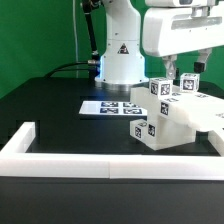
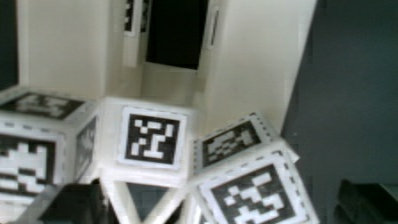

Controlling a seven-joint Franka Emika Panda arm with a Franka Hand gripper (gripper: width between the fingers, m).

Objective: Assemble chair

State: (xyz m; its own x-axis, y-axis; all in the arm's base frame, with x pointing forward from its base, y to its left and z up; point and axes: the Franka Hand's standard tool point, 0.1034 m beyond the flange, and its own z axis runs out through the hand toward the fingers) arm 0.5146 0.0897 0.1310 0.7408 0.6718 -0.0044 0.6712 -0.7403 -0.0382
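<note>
Small white blocky plastic chair parts (image 1: 172,112), tagged and clustered at right of centre on the black table (image 1: 50,110), are judged partly joined, the end effector (image 1: 181,70) held open above.

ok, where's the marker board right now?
In the exterior view, the marker board lies flat on the black table, left of the chair parts and in front of the arm's white base.
</note>
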